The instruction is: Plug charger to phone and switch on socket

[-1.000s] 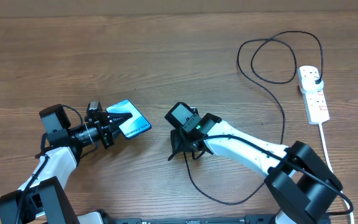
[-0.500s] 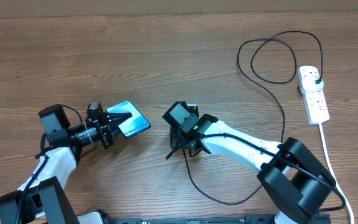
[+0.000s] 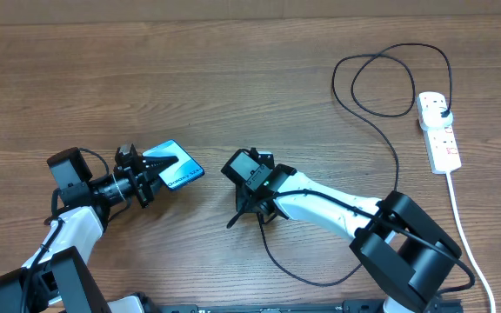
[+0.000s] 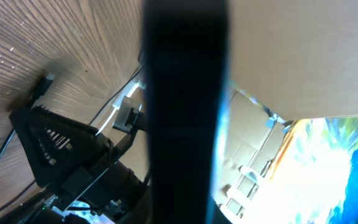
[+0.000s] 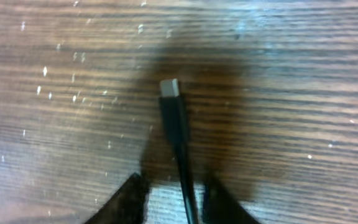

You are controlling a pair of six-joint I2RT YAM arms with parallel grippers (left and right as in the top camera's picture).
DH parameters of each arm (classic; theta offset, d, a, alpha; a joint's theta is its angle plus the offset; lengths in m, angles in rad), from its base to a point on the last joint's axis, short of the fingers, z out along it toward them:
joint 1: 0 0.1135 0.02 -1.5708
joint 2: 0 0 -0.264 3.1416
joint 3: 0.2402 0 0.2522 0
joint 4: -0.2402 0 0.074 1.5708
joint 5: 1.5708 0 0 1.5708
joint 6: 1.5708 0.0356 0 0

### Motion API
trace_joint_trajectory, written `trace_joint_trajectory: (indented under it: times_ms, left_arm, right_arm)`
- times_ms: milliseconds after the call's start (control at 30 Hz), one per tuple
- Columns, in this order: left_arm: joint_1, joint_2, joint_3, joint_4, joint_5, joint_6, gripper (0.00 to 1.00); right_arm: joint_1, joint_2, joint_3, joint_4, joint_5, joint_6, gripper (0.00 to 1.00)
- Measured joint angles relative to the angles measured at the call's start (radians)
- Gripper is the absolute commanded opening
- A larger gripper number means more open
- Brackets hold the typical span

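Both arms have drifted a little leftward since a second ago, and the phone has gone along with the left one.

Overhead: the left gripper (image 3: 159, 163) is clamped on the phone (image 3: 183, 172) at the left of the table (image 3: 233, 78). The right gripper (image 3: 255, 216) sits near the middle over the charger (image 3: 397, 165), whose cable loops away to the socket (image 3: 439, 130) at the far right.

Left wrist: the phone (image 4: 185, 112) shows as a dark edge-on bar right before the lens.

Right wrist: the fingers (image 5: 132, 199) of the right gripper (image 5: 176, 200) straddle the charger (image 5: 178, 134) with slim gaps either side, not pinching it. Its connector tip (image 5: 169, 88) lies flat on the wood.
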Motion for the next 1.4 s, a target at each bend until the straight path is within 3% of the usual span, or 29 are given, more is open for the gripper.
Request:
trace_joint_trajectory:
  times_ms: [67,200,433,700,1000,1167,1400]
  left_arm:
    - [0.0,0.0,0.0,0.0,0.0,0.0,0.12]
    - [0.0,0.0,0.0,0.0,0.005,-0.003,0.05]
    - [0.0,0.0,0.0,0.0,0.041,-0.003,0.04]
    - [0.0,0.0,0.0,0.0,0.055,0.065,0.04]
    - [-0.124,0.0,0.0,0.023,-0.021,0.135,0.04]
    - [-0.205,0.001,-0.001,0.175,-0.049,0.134,0.04]
    - [-0.216,0.001,-0.001,0.352,-0.077,0.089,0.04]
  right_arm:
    - [-0.001,0.004,0.003,0.001,-0.001,0.009,0.04]
    - [-0.001,0.008,0.004,0.002,-0.001,0.019,0.04]
    - [-0.01,0.008,0.009,-0.017,-0.02,0.022,0.04]
    - [-0.102,-0.033,0.016,-0.229,-0.069,0.013,0.04]
    - [-0.144,-0.352,0.014,-0.304,-0.258,-0.156,0.04]
    - [-0.144,-0.539,0.014,-0.385,-0.335,-0.235,0.04]
    - [-0.142,-0.705,0.014,-0.445,-0.415,-0.275,0.04]
